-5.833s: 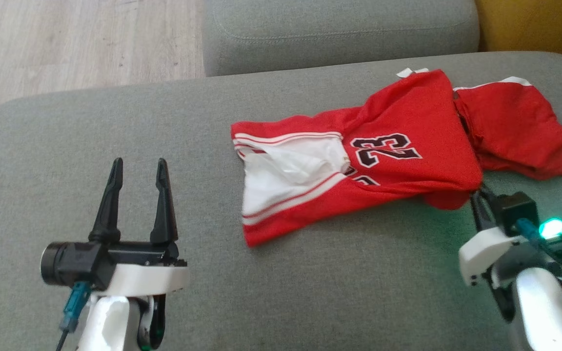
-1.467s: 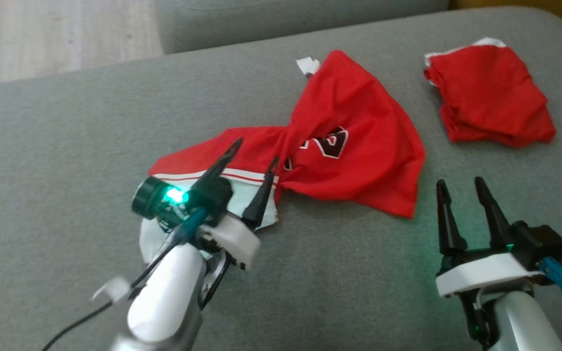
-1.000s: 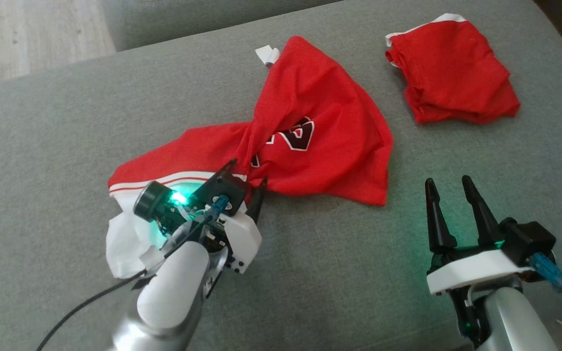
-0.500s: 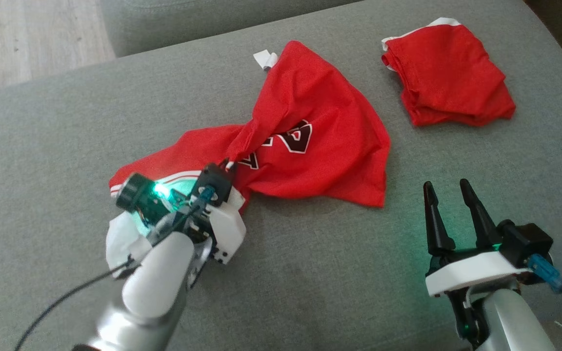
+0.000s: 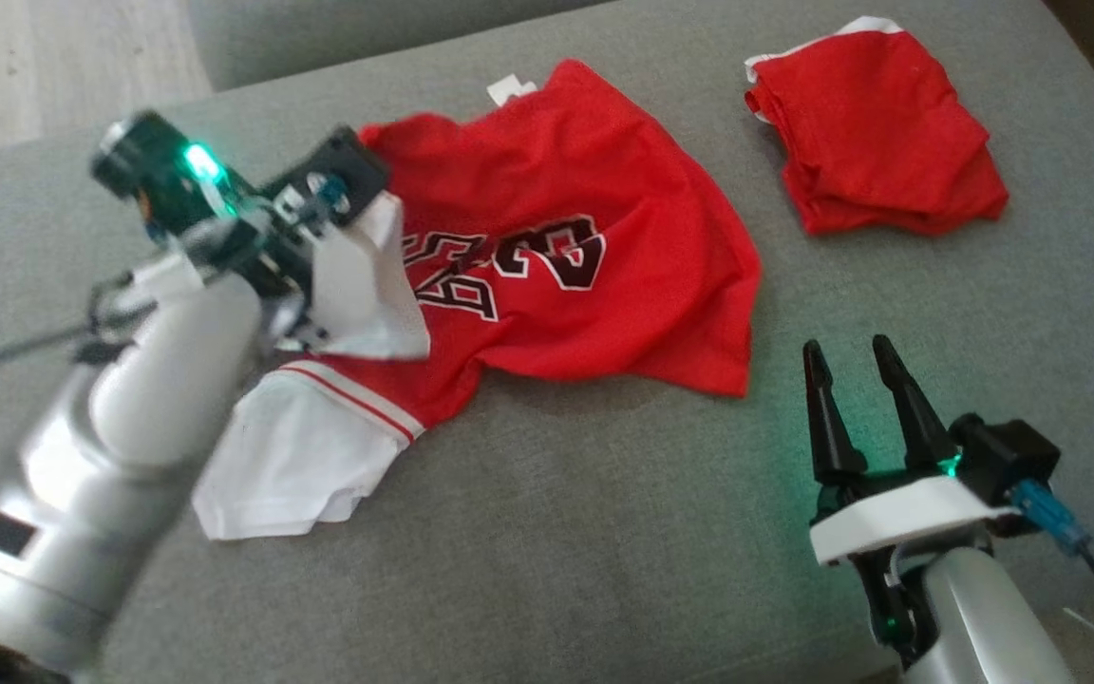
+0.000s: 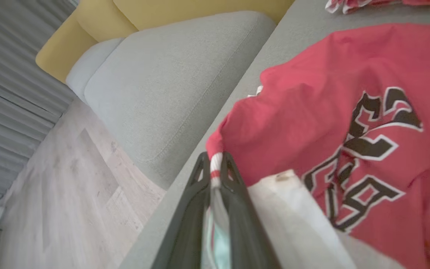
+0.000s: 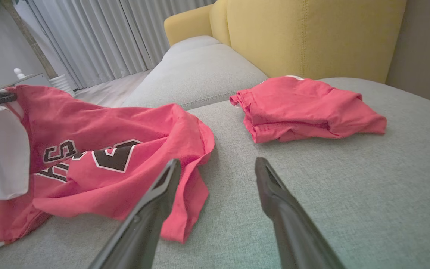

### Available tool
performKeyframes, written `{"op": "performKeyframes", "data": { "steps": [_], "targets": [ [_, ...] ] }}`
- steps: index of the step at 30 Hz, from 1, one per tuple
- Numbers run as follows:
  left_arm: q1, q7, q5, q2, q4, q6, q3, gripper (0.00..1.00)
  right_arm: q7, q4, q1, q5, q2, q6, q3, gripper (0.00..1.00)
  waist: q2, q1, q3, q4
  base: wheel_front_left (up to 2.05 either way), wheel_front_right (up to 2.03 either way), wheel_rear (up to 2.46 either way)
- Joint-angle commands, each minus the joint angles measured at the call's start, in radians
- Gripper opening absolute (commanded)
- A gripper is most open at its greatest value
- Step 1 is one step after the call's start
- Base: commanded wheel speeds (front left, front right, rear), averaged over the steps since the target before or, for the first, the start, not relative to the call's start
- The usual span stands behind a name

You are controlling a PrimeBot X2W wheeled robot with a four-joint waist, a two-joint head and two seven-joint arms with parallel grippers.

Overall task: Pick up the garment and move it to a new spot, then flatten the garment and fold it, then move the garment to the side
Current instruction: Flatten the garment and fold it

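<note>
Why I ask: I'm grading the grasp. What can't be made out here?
- Head view: fingertips of the left gripper, hidden behind its wrist and white fabric; arm motion-blurred.
- Left wrist view: how much jersey sleeve sits between the fingers, covered by them.
- Head view: jersey lettering creased, partly folded under.
- Folded red garment: cut off by left wrist view's top edge.
</note>
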Motion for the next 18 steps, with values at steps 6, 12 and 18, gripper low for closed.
{"op": "performKeyframes", "data": {
  "steps": [6,12,18],
  "targets": [
    [-0.234,0.045,-0.136,0.196,-0.007,0.002,-0.172,0.00,-0.013,-0.031,-0.057,0.031,-0.002,-0.001,0.054,1.00,0.0000,0.0000,0.054,-0.049,0.00,0.00,0.00],
    [-0.390,0.058,-0.200,0.297,0.056,0.002,-0.295,0.00,-0.013,-0.041,-0.077,0.048,-0.002,-0.001,0.083,1.00,0.0000,0.0000,0.095,-0.082,0.00,0.00,0.00],
    [-0.575,0.037,-0.194,0.362,0.164,0.002,-0.380,0.00,-0.014,-0.054,-0.106,0.065,-0.002,-0.001,0.126,1.00,0.0000,0.0000,0.149,-0.128,0.00,0.00,0.00]
  ]
}}
